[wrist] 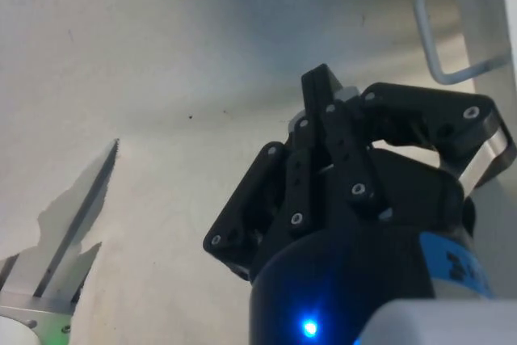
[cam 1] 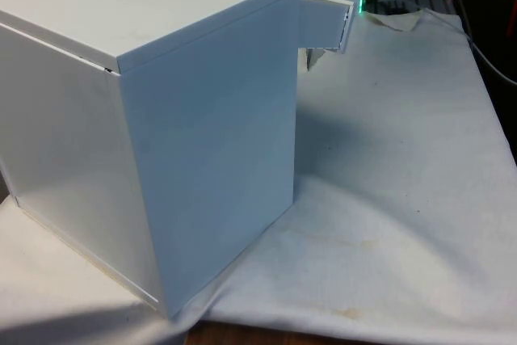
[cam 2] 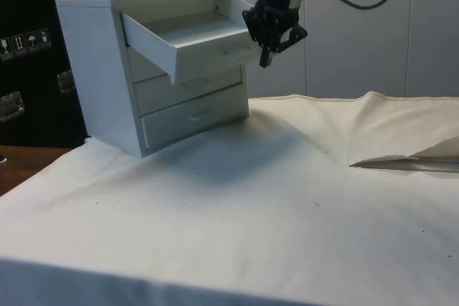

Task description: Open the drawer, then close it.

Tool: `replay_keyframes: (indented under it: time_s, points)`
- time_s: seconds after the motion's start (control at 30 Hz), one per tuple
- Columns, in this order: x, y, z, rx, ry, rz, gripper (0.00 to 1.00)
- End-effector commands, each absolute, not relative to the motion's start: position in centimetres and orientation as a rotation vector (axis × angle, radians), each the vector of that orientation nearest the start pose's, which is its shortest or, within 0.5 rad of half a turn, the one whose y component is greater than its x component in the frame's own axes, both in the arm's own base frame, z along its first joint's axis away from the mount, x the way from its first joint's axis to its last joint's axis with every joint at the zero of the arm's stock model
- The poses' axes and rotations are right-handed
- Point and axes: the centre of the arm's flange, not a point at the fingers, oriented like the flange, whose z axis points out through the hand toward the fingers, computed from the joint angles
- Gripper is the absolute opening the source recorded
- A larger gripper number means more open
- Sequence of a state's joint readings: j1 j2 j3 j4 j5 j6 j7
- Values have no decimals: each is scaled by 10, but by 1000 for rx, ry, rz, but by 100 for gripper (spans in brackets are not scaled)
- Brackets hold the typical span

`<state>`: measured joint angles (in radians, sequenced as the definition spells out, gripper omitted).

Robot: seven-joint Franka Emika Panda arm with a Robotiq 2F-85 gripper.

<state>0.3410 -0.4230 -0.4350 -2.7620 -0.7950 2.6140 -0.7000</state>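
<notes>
Chest (cam 2: 107,77) smooth matt white; cloth (cam 2: 287,198) creased.

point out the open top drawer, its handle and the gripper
top drawer (cam 2: 188,31): side view, on its bare inner floor.
handle (wrist: 440,58): wrist view, on the looped metal bar.
gripper (cam 2: 267,46): side view, between the fingertips, at the drawer's front.

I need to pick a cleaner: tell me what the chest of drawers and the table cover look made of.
Chest of drawers: seemingly white painted or laminated board, judging by flat, smooth, faintly glossy panels with sharp edges. Table cover: off-white woven cloth, matte, creased and lightly stained.
</notes>
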Motion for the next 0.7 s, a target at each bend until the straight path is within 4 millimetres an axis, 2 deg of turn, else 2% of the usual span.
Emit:
replay_keyframes:
  time_s: [0.0, 0.37, 0.4, 0.67]
  points:
    - [392, -14, 356, -2871, -2080, -257, 0]
    - [401, -23, 359, -2913, -2072, -253, 0]
    - [398, -20, 356, -2891, -2065, -246, 0]
    - [406, -31, 361, -2948, -2061, -252, 0]
